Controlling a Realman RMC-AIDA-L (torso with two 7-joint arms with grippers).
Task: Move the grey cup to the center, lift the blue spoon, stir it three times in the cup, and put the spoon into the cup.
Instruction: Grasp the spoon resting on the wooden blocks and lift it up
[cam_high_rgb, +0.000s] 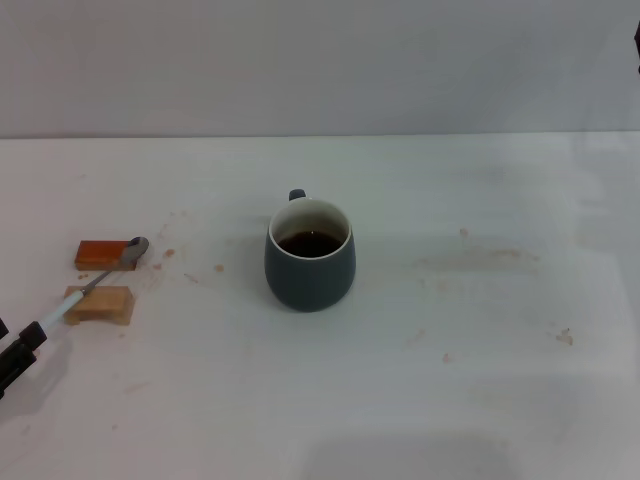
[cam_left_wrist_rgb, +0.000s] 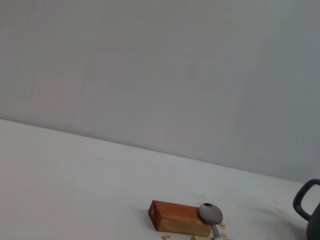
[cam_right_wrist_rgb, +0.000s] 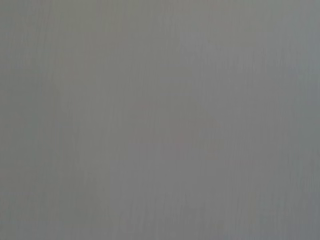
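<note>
- The grey cup (cam_high_rgb: 310, 258) stands upright near the middle of the table (cam_high_rgb: 480, 400), dark liquid inside, its handle turned to the far side; by that placement, step 1 looks done.
- The left gripper (cam_high_rgb: 22, 350) sits at the near left edge of the table, right at the pale tip of the blue spoon (cam_high_rgb: 98, 280); its fingers seem to meet the handle end, but I cannot tell whether they are clenched on it or merely beside it.
- From those fingers the spoon runs away and toward the cup: its handle crosses the pale wooden block (cam_high_rgb: 100, 304) and its metal bowl rests on the orange-brown block (cam_high_rgb: 103, 253), so it is propped off the table and not visibly lifted.
- The cup lies well apart from the left fingers, farther along the same direction beyond both blocks.
- The right gripper shows in no view; its wrist camera sees only a blank grey surface.
- Left to do, as I judge it: secure the grasp, lift the spoon, carry it over the cup's mouth, stir 3 times, then release it inside.
</note>
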